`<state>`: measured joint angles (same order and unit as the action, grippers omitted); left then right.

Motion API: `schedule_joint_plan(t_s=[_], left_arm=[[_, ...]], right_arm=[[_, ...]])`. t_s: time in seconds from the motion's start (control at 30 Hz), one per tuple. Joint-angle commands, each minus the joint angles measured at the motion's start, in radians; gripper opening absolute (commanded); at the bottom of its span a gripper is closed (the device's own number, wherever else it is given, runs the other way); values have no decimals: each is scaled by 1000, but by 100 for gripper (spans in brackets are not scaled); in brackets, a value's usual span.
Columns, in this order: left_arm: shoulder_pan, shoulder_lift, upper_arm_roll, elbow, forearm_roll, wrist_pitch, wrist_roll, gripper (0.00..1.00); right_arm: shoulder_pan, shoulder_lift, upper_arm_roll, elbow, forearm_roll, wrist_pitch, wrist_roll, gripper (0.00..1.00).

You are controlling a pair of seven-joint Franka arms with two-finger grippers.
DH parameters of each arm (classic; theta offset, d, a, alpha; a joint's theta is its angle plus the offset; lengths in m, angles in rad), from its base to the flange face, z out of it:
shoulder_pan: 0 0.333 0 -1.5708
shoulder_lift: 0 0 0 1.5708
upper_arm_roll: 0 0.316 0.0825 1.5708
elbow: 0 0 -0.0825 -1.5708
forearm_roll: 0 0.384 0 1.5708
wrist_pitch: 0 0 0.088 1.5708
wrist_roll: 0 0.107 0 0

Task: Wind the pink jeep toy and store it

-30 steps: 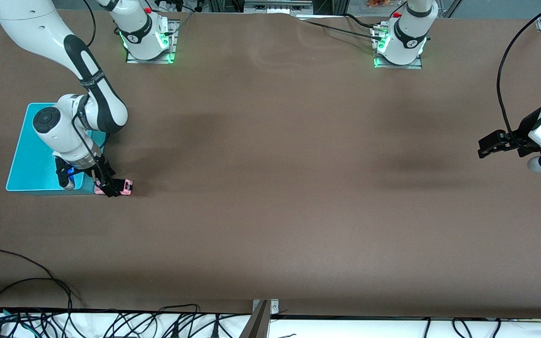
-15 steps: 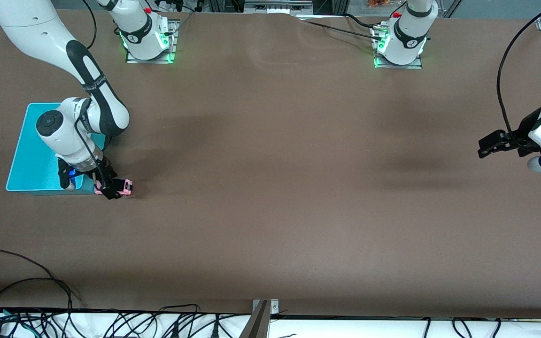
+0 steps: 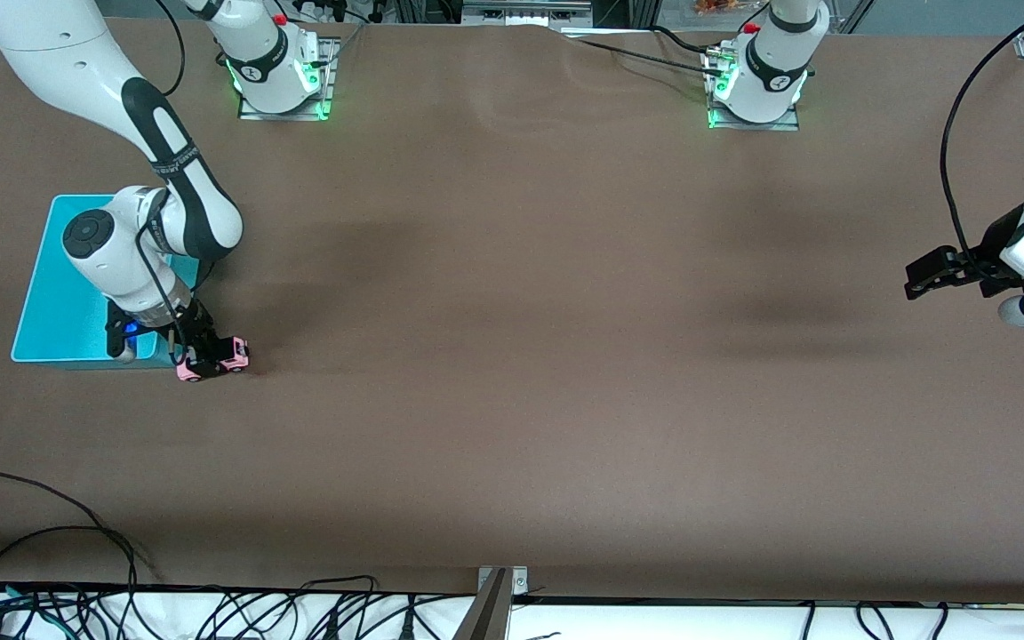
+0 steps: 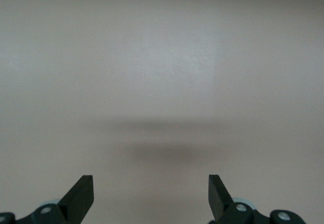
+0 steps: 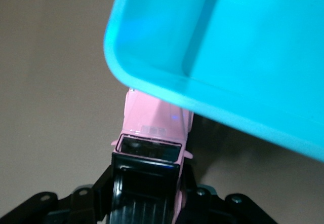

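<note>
White arms [image 3: 76,71] with black joint bands; green-lit bases [image 3: 281,67]; black cables [image 3: 952,160]; black jaws.

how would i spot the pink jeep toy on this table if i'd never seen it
Find the teal bin at the right arm's end of the table. At its corner nearest the front camera, the right gripper is shut on the pink jeep toy, small, boxy, black-roofed.

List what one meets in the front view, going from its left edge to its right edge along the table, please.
Teal bin → right gripper shut on the pink jeep toy beside the bin's corner → bare brown table → left gripper, open, waiting above the table at the left arm's end.
</note>
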<state>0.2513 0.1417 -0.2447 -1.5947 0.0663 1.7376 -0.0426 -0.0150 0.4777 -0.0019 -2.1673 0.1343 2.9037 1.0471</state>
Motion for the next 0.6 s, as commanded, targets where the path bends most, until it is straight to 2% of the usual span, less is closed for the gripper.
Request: schedule_joint_plan(t_s=[0.0, 0.2, 0.47, 0.57], left_arm=[[6, -19, 2, -19, -26, 5, 23, 100], [6, -19, 2, -18, -26, 5, 23, 100], [6, -19, 2, -19, -26, 5, 23, 100], [6, -19, 2, -19, -26, 5, 23, 100]], right_arm=[[-5, -45, 7, 6, 8, -27, -58, 0], [-2, -112, 13, 6, 2, -190, -107, 0], [0, -205, 42, 6, -5, -284, -117, 0], [1, -238, 46, 9, -44, -329, -137, 0]])
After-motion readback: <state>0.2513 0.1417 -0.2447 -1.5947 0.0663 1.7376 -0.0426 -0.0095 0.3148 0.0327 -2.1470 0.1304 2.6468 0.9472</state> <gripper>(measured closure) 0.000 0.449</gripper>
